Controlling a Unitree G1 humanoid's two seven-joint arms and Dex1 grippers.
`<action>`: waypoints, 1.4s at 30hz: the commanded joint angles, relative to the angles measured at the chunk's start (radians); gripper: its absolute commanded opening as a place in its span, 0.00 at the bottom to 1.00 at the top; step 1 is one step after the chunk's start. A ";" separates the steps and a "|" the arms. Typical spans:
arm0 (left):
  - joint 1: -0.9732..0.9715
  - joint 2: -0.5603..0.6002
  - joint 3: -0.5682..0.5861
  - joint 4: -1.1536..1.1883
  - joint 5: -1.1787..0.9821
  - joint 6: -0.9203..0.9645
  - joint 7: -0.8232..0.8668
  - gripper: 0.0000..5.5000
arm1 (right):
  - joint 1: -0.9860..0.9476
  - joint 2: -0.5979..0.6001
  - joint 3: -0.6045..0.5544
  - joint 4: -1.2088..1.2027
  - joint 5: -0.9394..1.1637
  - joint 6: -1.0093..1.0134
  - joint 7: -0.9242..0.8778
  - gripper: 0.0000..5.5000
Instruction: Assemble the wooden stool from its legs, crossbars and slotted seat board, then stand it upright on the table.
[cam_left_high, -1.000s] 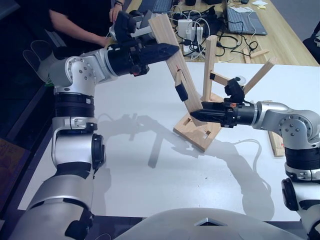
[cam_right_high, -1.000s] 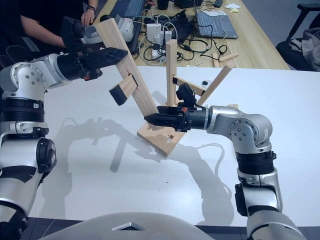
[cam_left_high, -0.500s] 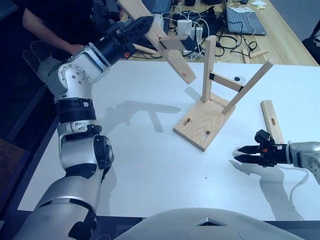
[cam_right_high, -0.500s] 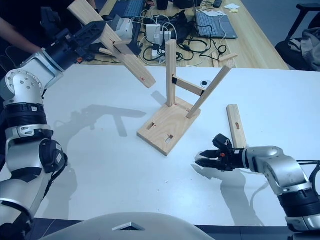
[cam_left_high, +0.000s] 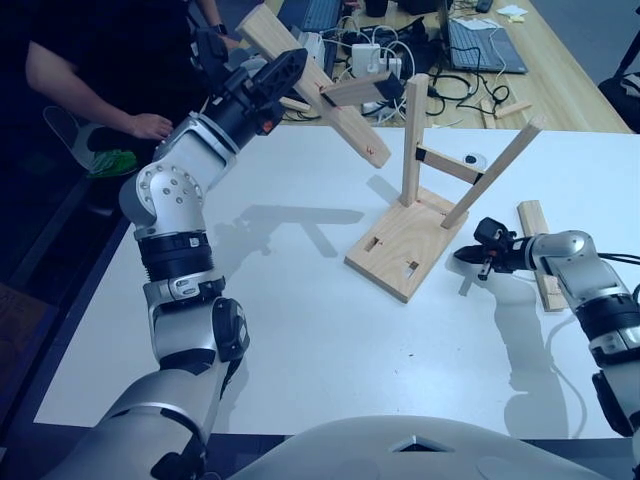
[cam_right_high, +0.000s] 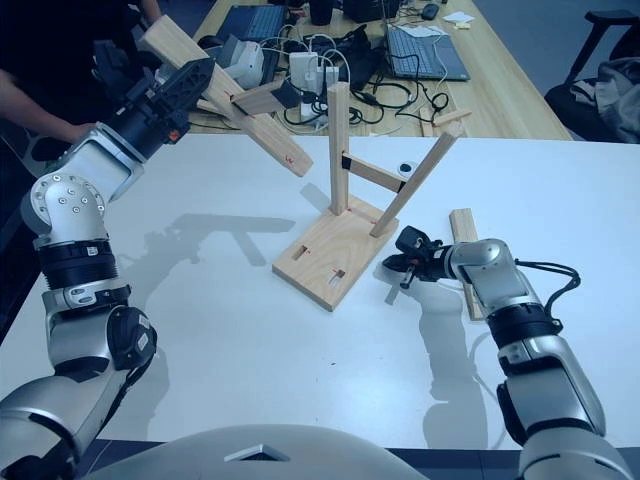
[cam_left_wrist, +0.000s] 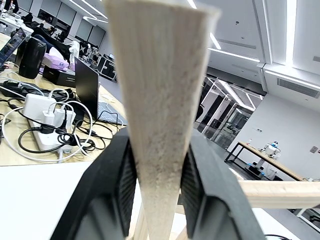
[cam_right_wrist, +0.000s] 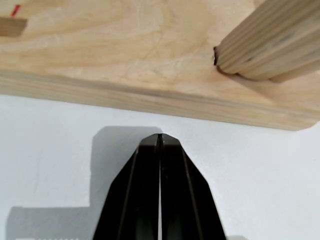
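The jaws of the left gripper (cam_left_high: 290, 65) are closed on a wooden leg (cam_left_high: 340, 115) — the wood is clamped tightly between the two black fingers (cam_left_wrist: 117, 185). This leg is held in the air over the far left part of the white table (cam_left_high: 300, 330), slanted, with its lower end toward the seat board. A short crossbar (cam_left_high: 362, 88) is fixed to it and sticks out to the right.

The jaws of the right gripper (cam_right_wrist: 159, 141) are pressed fully together and nothing is held between them. This gripper is placed low over the table, just beside the right edge of the seat board (cam_left_high: 398, 245); its tip points at the board but is apart from it.

The seat board lies flat near the middle of the table, and open slots are seen in its near left part. Two legs are set in its far side — an upright leg (cam_left_high: 413, 140) and a slanted leg (cam_left_high: 497, 168), joined by a second crossbar (cam_left_high: 450, 165). A loose leg (cam_left_high: 530, 218) lies flat on the table at the right, partly covered by the right arm.
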 joint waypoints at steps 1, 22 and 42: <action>-0.013 0.029 -0.020 0.015 0.037 -0.029 0.009 0.19 | 0.075 0.022 -0.004 0.010 -0.027 0.019 0.000 0.00; 0.291 -0.023 -0.056 -0.481 -0.015 0.242 0.333 0.19 | 0.399 0.299 -0.689 -0.611 0.420 0.273 -0.593 0.00; 0.359 -0.119 -0.090 -0.520 -0.046 0.246 0.427 0.19 | 0.274 0.430 -0.672 -0.685 0.382 0.222 -0.862 0.00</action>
